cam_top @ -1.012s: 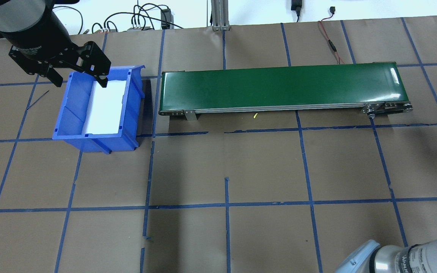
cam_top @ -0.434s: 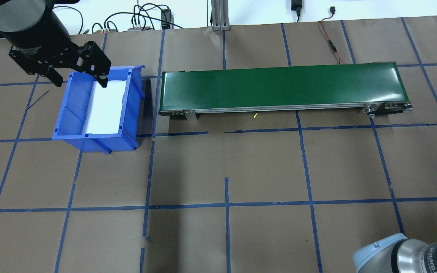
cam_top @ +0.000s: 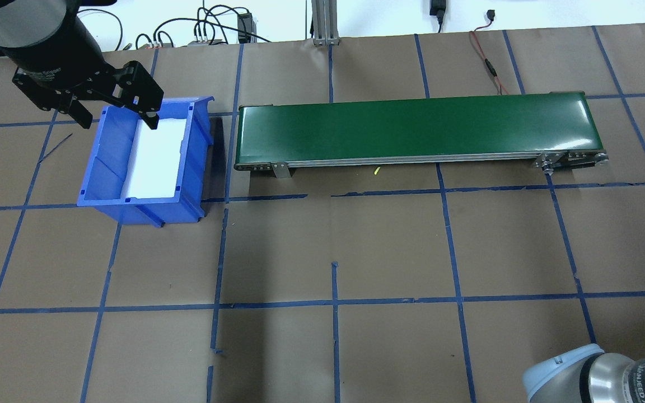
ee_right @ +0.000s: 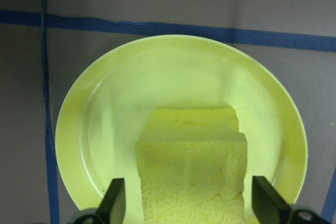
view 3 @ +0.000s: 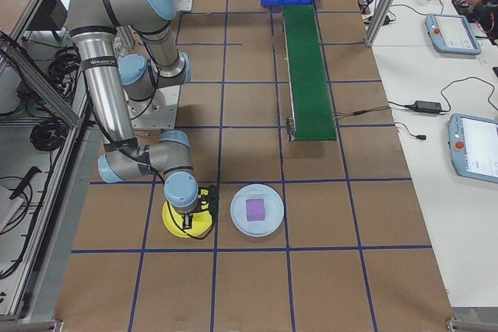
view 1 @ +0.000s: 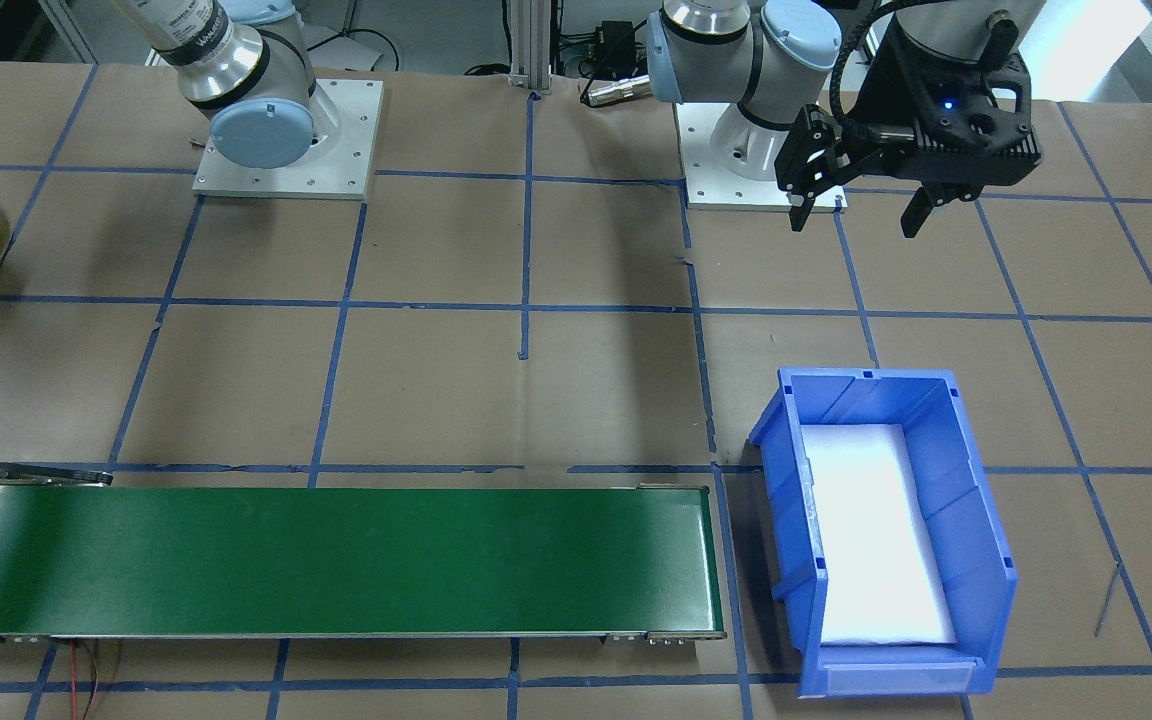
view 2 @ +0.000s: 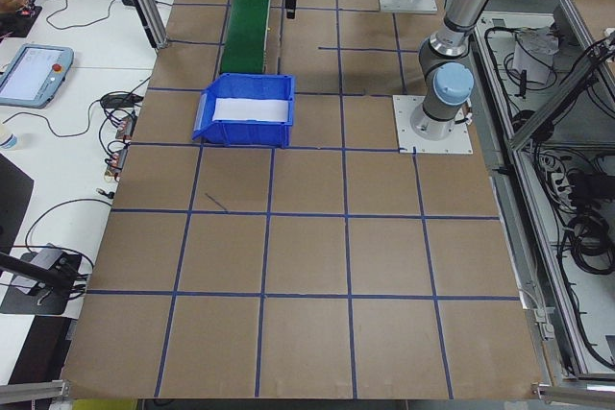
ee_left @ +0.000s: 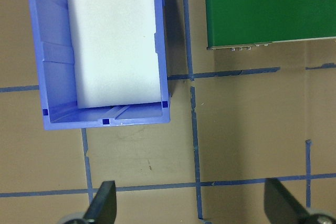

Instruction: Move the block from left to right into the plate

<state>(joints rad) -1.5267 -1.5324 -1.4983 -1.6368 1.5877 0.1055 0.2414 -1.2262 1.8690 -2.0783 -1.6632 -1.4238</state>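
Foam fills your right wrist view: a yellow foam block (ee_right: 193, 166) sits in the yellow plate (ee_right: 105, 124) near the table's right end, between the right gripper (ee_right: 191, 203)'s spread fingers, untouched. Your left gripper (cam_top: 114, 120) hangs open high near the blue bin (cam_top: 104, 179)'s front-right corner.

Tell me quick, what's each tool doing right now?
Left tool: open, empty, high near the blue plastic bin.
Right tool: open, straddling a yellow foam block on the round yellow plastic plate.
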